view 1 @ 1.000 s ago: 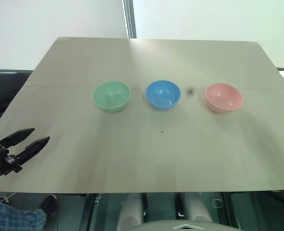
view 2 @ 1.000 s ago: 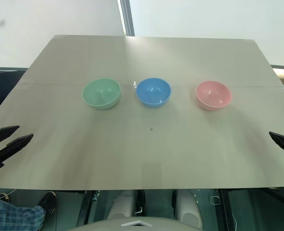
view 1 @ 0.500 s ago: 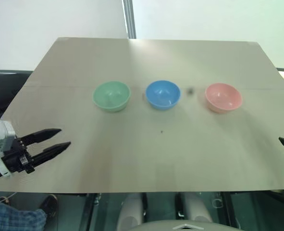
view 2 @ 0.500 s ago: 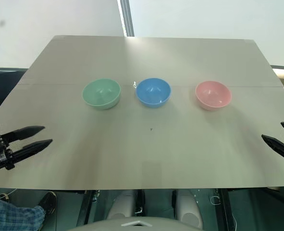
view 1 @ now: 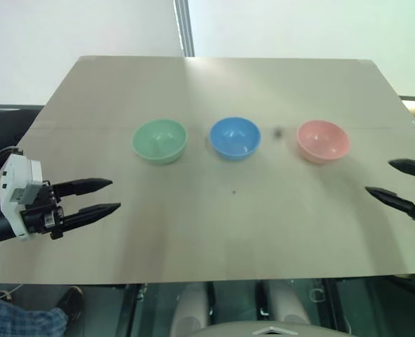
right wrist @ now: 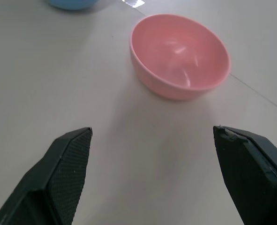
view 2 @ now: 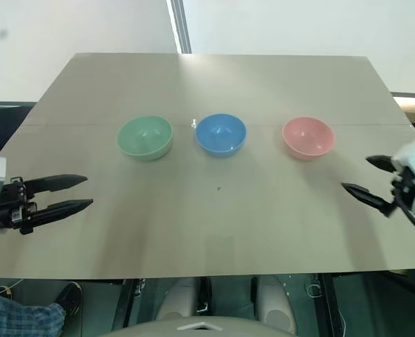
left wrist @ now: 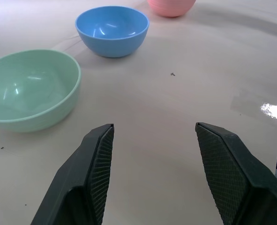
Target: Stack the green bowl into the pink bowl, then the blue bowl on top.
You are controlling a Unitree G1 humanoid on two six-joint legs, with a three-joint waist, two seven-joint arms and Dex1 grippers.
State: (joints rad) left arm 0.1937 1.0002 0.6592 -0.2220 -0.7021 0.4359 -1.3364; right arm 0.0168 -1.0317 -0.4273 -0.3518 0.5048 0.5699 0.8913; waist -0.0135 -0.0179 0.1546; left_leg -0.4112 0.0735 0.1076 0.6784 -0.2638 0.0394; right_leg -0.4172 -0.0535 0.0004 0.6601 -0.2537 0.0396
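On the table [view 1: 193, 232] — three plain, unlabelled bowls.

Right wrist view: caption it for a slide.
Open right gripper faces the empty pink bowl on the table.

Three bowls in a row across the table [view 1: 214, 239], green bowl [view 1: 159, 140], blue bowl [view 1: 234, 137], pink bowl [view 1: 323, 141], clear gaps between each, bare tabletop ahead of both open grippers

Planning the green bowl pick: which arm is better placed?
Left. The left end effector is open on the green bowl's side; the right end effector sits by the pink bowl.
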